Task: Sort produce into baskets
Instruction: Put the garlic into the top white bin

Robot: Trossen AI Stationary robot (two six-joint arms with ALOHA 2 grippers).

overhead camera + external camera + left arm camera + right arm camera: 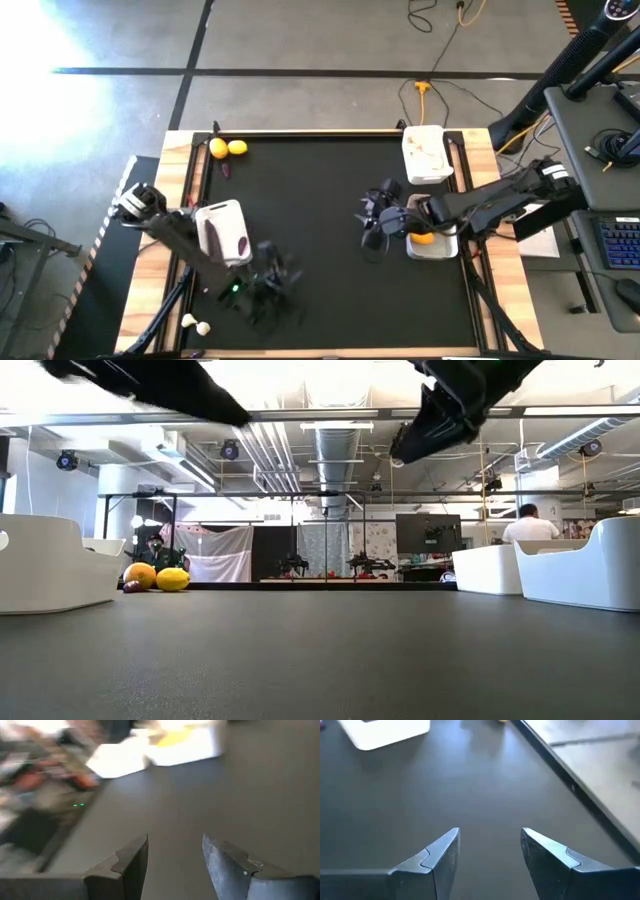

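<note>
Produce: an orange and a lemon lie side by side at the mat's far left corner, a small purple piece (226,169) just beside them; a long purple piece (243,240) lies in the left basket (222,232); one lemon (422,238) sits in the near right basket (436,247); pale garlic (428,153) rests in the far right basket (423,154); two garlic bulbs (196,324) lie on the mat at the near left corner. Left gripper (272,285): above bare mat near the front edge, just beside the left basket, well apart from the corner fruits; fingers (131,860) parted, holding nothing. Right gripper (378,217): above bare mat just inward of the near right basket, its lemon behind it; fingers (442,852) parted, holding nothing. Background: a person (526,523) seated beyond the table.
</note>
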